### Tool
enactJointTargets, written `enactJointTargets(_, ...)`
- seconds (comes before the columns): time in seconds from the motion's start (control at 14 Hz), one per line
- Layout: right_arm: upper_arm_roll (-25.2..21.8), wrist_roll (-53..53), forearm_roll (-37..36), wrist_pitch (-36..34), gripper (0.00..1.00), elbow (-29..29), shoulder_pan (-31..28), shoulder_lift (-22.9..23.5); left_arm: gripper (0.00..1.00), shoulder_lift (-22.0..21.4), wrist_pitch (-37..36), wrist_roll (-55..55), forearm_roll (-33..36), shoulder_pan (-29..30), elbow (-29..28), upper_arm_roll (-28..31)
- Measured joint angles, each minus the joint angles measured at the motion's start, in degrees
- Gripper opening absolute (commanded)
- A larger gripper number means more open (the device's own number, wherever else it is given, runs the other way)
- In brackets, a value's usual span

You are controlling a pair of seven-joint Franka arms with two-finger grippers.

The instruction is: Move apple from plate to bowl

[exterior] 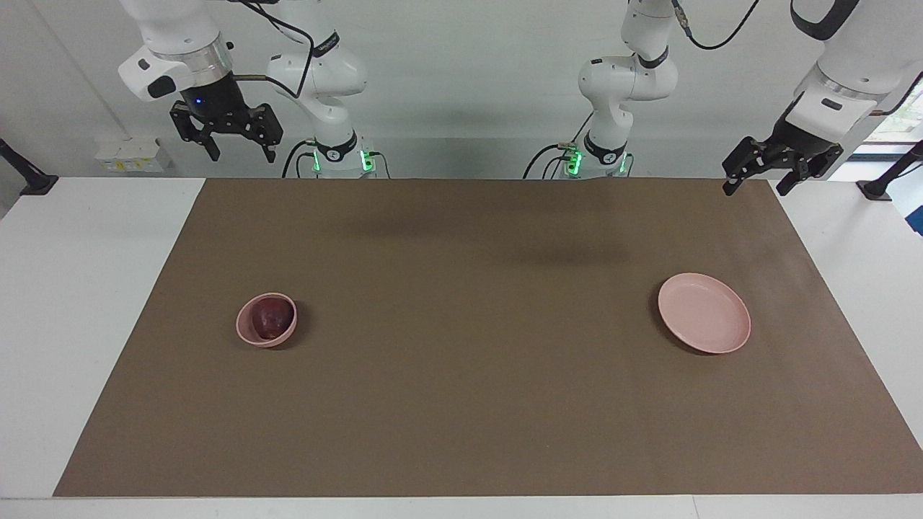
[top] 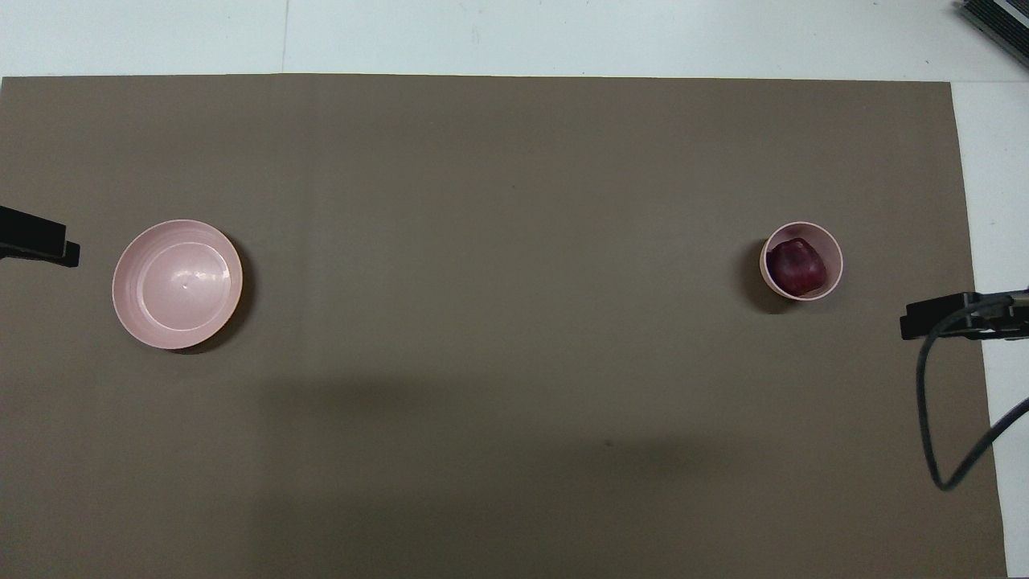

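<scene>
Apple in the bowl, plate bare, both grippers up and holding nothing.

The apple (top: 796,268) sits inside the bowl (top: 836,265), which stands on the brown mat (exterior: 461,404) toward the right arm's end of the table. The plate (top: 133,310) lies toward the left arm's end, well apart. The right gripper (exterior: 234,149) hangs with fingers spread above the table's robot-side edge; the left gripper (exterior: 758,185) hangs spread over the mat's corner at the robots' edge. No writing can be read.
</scene>
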Motion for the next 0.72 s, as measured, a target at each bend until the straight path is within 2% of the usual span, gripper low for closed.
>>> enactJointTargets(0.72, -0.13, 0.0, 0.62, -0.04, 1.0, 0.65, -0.2, -0.07, 1.0, 0.0, 0.0, 0.0, 0.0, 0.0, 0.0, 0.0)
